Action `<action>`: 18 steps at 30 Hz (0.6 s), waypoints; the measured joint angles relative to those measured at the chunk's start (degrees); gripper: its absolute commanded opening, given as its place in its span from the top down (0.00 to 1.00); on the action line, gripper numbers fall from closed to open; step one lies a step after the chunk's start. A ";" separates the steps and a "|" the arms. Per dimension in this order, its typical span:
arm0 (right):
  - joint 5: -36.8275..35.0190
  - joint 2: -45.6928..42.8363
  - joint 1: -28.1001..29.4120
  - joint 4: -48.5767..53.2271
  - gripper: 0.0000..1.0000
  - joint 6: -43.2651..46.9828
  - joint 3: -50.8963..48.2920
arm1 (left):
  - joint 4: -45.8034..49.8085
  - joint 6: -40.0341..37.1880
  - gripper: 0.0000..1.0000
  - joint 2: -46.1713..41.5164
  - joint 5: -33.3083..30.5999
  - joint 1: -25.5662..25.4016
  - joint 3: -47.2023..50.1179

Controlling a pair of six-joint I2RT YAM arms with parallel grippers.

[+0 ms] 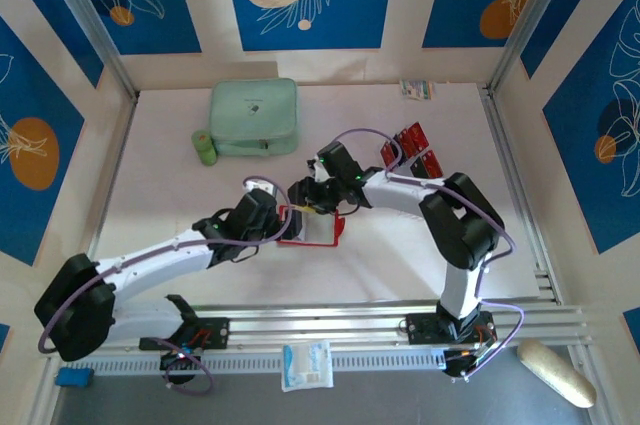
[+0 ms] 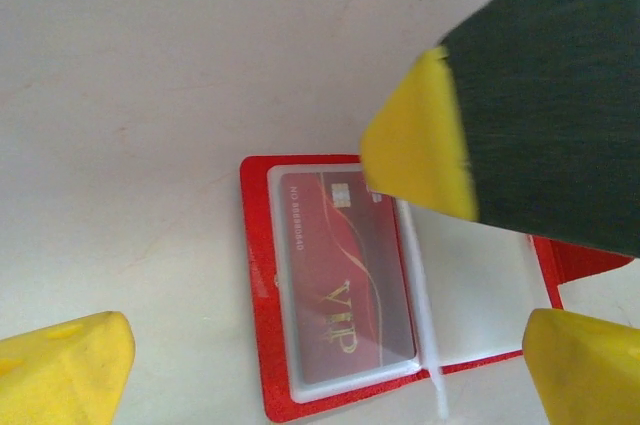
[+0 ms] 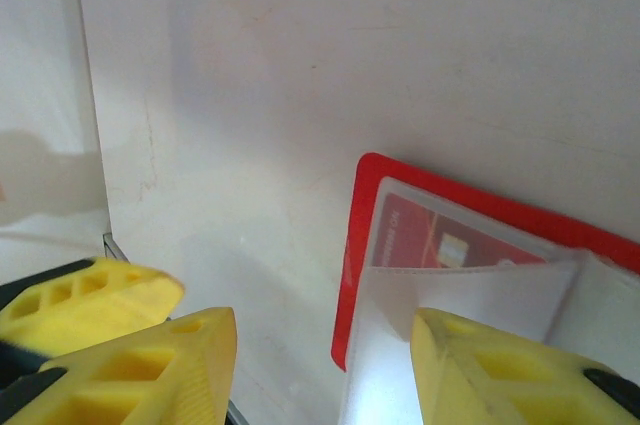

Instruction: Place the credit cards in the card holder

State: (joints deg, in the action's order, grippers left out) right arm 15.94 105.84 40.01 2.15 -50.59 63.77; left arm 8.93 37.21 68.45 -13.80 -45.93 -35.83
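The card holder [image 1: 318,230] lies open on the white table, red with clear sleeves. One red credit card [image 2: 345,285] printed VIP sits inside its left sleeve [image 3: 420,235]. More red credit cards [image 1: 410,148] stand in a clear stand at the right. My left gripper [image 2: 325,375] is open, its yellow fingertips [image 2: 65,370] spread wide either side of the card holder [image 2: 255,285]. My right gripper [image 3: 325,370] hovers open over the holder's far edge [image 3: 360,245], with a clear sleeve leaf raised beside its right finger [image 3: 500,375]. One of its fingers [image 2: 420,140] reaches into the left wrist view.
A mint-green case [image 1: 254,117] and a small green roll [image 1: 205,148] sit at the back left. A small packet [image 1: 417,89] lies by the back wall. Near the front rail are a white packet [image 1: 305,365] and a beige object [image 1: 555,373].
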 measured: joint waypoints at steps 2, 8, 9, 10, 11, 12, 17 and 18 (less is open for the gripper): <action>0.02 2.16 0.55 0.00 0.50 -0.31 1.51 | 0.31 0.00 0.00 -1.01 -0.26 0.20 0.50; 0.22 7.06 1.31 -0.04 0.50 -1.16 4.46 | 0.76 0.00 0.00 -2.01 -0.76 0.57 1.25; 0.22 7.37 1.29 0.00 0.50 -1.36 4.50 | 0.76 0.00 0.00 -2.01 -0.85 0.59 1.44; 0.35 7.56 1.29 0.02 0.50 -1.40 4.48 | 0.76 0.00 0.00 -2.01 -0.85 0.61 1.68; 0.42 7.63 1.29 0.00 0.50 -1.53 4.50 | 0.76 0.00 0.00 -1.99 -0.85 0.63 1.90; 0.46 7.63 1.29 0.02 0.50 -1.55 4.48 | 0.76 0.00 0.00 -1.92 -0.85 0.66 2.16; 0.63 7.63 1.29 -0.13 0.50 -1.97 4.48 | 0.26 -0.04 0.00 0.42 -0.85 0.83 2.54; 0.66 7.63 1.29 -0.31 0.50 -2.03 4.50 | 0.02 -0.07 0.00 1.25 -0.85 0.87 2.54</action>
State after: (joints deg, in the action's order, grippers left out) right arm 16.60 113.47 41.30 1.85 -52.62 68.27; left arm 8.95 37.15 69.69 -14.66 -45.06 -33.30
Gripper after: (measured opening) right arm 0.500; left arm 0.999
